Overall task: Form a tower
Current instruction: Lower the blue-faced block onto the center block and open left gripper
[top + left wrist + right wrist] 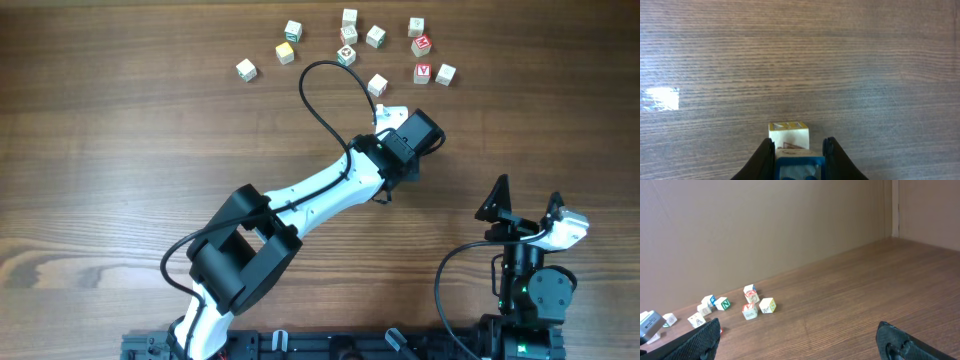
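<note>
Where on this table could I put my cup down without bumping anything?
Bare wood fills everything left of the white arm, and the gap between that arm and the open right claw. The right side beyond the loose cubes is free too. Crowded: top middle, where the cubes scatter, and around the left claw gripping the tower.

The left arm [335, 195] was built of glossy white links between boxy black joint housings, a thin black cable [318, 100] curving off its wrist, while the right arm [535, 290] was mostly black, with a white wrist piece [567, 229], a small green light [521, 293] and a right gripper [529, 187] of two pointed matte-black fingers [494, 203]
</note>
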Controlling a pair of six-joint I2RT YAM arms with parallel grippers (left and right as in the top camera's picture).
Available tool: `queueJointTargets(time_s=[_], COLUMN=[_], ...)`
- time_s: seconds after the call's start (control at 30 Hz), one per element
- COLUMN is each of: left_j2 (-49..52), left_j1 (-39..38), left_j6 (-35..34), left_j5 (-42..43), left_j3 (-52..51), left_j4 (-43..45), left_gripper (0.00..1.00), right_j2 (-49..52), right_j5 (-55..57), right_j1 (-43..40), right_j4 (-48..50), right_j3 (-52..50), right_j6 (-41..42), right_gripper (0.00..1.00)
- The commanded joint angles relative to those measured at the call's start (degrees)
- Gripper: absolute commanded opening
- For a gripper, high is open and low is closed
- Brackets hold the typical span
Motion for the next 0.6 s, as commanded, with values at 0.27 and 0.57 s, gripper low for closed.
queueJointTargets(time_s=[0.27, 0.57], left_j2=[2.14, 2.16], left_j1=[0.04, 0.04], left_j6=[-0.57, -0.57], left_j5=[-2.54, -2.56], left_j3=[-0.55, -0.55], left_j4=[1.44, 1.66], left_gripper=[0.26, 0.34], right_j2=[-0.35, -0.35], right_j5=[-0.04, -0.04], right_j1=[-0.17, -0.17], right_j4=[0.13, 0.13], right_j3=[-0.07, -0.07], right_j6=[-0.96, -0.96], right_gripper=[1.0, 1.0])
